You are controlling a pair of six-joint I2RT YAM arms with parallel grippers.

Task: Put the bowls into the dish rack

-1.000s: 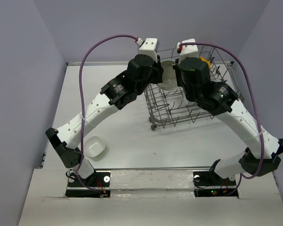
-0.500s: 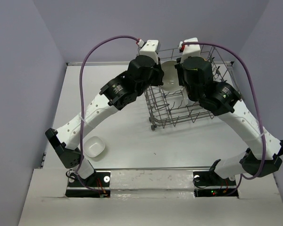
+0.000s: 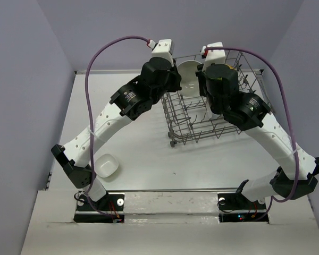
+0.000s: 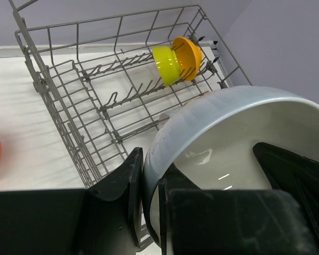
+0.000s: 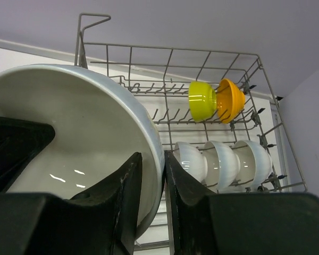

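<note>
Grey wire dish rack (image 3: 196,125) holds five glossy bowls (image 5: 220,163), left tool (image 4: 149,172) clamps a sixth white bowl (image 3: 187,74) with right tool part open around its rim, two other bowls (image 3: 107,166) await.

White bowl (image 3: 189,74) hangs tilted above grey wire dish rack (image 3: 196,130) (lime bowl (image 5: 203,101), orange bowl (image 5: 231,101) racked).

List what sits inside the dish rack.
A green bowl, an orange bowl and three white bowls stand in the dish rack. The held white bowl covers part of its floor.
</note>
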